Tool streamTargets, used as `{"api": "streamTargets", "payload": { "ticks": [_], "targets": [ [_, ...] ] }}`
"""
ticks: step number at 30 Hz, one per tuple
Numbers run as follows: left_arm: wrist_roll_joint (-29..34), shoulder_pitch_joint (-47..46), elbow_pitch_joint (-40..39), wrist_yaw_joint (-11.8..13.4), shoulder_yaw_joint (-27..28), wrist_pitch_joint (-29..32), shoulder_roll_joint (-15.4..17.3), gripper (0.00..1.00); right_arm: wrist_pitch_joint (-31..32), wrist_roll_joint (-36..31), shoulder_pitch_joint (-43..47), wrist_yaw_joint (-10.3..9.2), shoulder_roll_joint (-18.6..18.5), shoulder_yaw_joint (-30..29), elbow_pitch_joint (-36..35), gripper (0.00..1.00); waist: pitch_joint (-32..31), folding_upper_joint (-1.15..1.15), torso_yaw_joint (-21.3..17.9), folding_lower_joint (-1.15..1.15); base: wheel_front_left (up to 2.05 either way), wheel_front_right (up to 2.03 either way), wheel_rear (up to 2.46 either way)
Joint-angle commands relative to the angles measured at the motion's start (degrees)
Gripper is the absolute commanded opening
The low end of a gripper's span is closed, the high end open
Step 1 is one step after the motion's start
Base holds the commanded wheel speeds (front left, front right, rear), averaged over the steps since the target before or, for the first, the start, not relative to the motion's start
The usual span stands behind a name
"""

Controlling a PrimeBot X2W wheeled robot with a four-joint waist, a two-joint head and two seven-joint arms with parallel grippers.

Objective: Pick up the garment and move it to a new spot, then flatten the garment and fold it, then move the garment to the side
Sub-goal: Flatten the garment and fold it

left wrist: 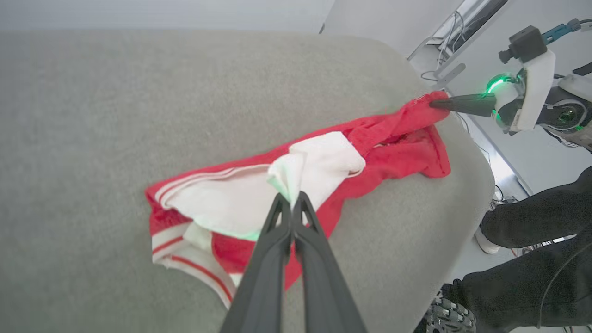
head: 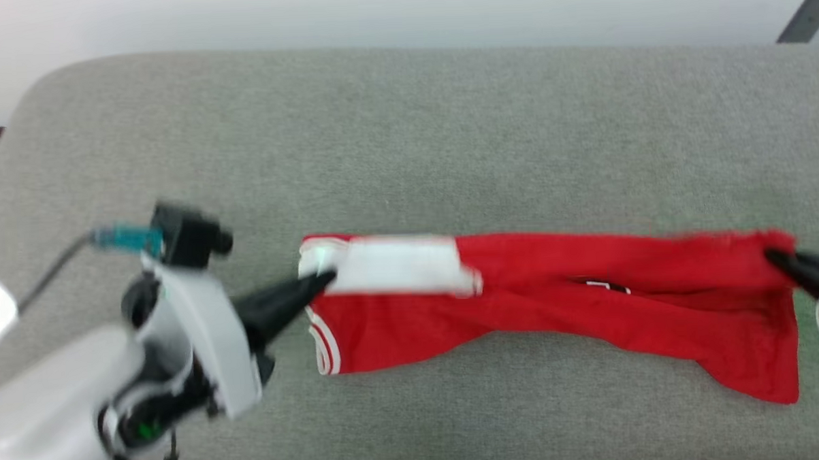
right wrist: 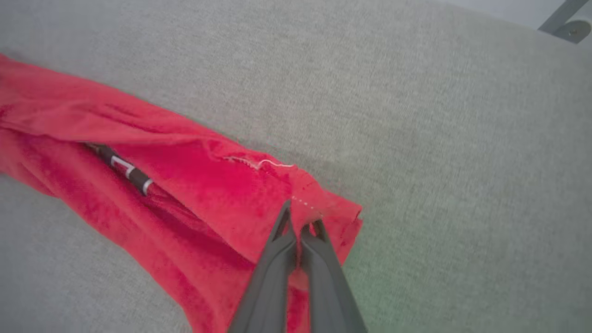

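The garment (head: 575, 285), red with a white sleeve and striped trim, lies stretched in a long band across the grey cushioned surface (head: 406, 135). My left gripper (head: 323, 281) is shut on the white sleeve at the garment's left end; the left wrist view shows its tips (left wrist: 291, 199) pinching a fold of white cloth (left wrist: 319, 162). At the right end, my right gripper (head: 775, 257) is shut on the red hem, and the right wrist view shows its tips (right wrist: 300, 222) clamped on the garment (right wrist: 194, 185) near a stitched corner. The left wrist view also shows the right gripper (left wrist: 437, 104).
The grey surface has a rounded far-left corner (head: 50, 86) and its right edge (left wrist: 481, 185) drops to the floor. A person's dark-clad legs and shoe (left wrist: 532, 240) stand beside that edge. Cables (left wrist: 444, 51) lie on the floor beyond.
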Motion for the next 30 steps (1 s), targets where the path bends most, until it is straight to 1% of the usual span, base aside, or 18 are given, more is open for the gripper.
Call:
{"api": "streamTargets", "payload": {
  "ticks": [1, 4, 8, 10, 13, 15, 20, 21, 22, 23, 24, 27, 30],
  "targets": [
    [-0.1, 2.5, -0.6, 0.1, -0.9, -1.5, 0.8, 0.0, -0.8, 0.7, 3.3, -0.09, -0.1, -1.6, -0.7, 0.0, -1.0, 0.0, 0.9, 0.0, 0.0, 0.0, 0.0],
    [-0.4, 5.3, -0.4, 0.1, -2.1, -4.1, 1.0, 0.0, -2.0, 0.1, 7.6, -0.09, 0.3, -4.2, -0.8, 0.0, -0.5, 0.0, 0.7, 0.0, 0.0, 0.0, 0.0],
    [0.8, 6.7, 2.8, 0.1, -3.7, -5.9, -1.0, 0.0, -3.4, -3.1, 10.5, -0.09, 2.6, -6.6, 0.7, 0.0, 0.6, 0.0, 0.4, 0.0, 0.0, 0.0, 0.0],
    [0.4, 6.6, 4.9, 0.1, -4.2, -6.6, -2.8, 0.0, -4.3, -5.8, 10.9, -0.09, 3.7, -7.7, 2.1, 0.0, 1.1, 0.0, 0.2, 0.0, 0.0, 0.0, 0.0],
    [1.4, 5.2, 8.7, 0.1, -5.1, -7.0, -4.3, 0.0, -5.4, -7.6, 10.7, -0.09, 6.9, -9.0, 3.9, 0.0, 2.1, 0.0, -0.4, 0.0, 0.0, 0.0, 0.0],
    [1.8, 4.6, 10.6, 0.1, -5.7, -7.0, -5.6, 0.0, -5.8, -9.1, 10.3, -0.09, 8.0, -9.4, 4.9, 0.0, 2.5, 0.0, -0.7, 0.0, 0.0, 0.0, 0.0],
    [2.6, 3.7, 13.0, 0.1, -6.7, -7.8, -6.6, 0.0, -6.4, -10.7, 9.7, -0.09, 10.1, -9.4, 6.0, 0.0, 2.7, 0.0, -1.3, 0.0, 0.0, 0.0, 0.0],
    [2.7, 3.6, 13.2, 0.1, -6.8, -8.5, -6.9, 0.33, -6.8, -10.7, 9.7, -0.09, 10.6, -9.6, 6.1, 0.27, 2.6, 0.0, -1.4, 0.0, 0.0, 0.0, 0.0],
    [2.7, 3.6, 13.4, 0.1, -6.9, -9.4, -6.9, 0.56, -7.1, -10.6, 9.8, -0.09, 10.9, -9.8, 5.9, 0.49, 2.4, 0.0, -1.4, 0.0, 0.0, 0.0, 0.0],
    [2.8, 3.6, 13.7, 0.1, -6.9, -10.5, -6.6, 0.89, -7.4, -10.5, 10.0, -0.09, 10.9, -10.0, 5.6, 1.0, 2.0, 0.0, -1.4, 0.0, 0.0, 0.0, 0.0],
    [2.9, 3.8, 13.6, 0.1, -6.9, -11.5, -6.4, 1.0, -7.7, -10.2, 10.3, -0.09, 10.8, -10.4, 5.3, 1.0, 1.7, 0.0, -1.4, 0.0, 0.0, 0.0, 0.0],
    [3.4, 5.1, 13.5, 0.1, -6.9, -14.9, -5.6, 1.0, -7.8, -8.7, 11.8, -0.09, 10.1, -12.2, 3.8, 1.0, 0.4, 0.0, -0.8, 0.0, 0.0, 0.0, 0.0],
    [3.9, 6.8, 13.9, 0.1, -6.1, -17.8, -5.9, 1.0, -7.2, -6.4, 13.9, -0.09, 9.0, -14.9, 2.4, 1.0, -1.0, 0.0, 0.2, 0.0, 0.0, 0.0, 0.0]
  ]
}}
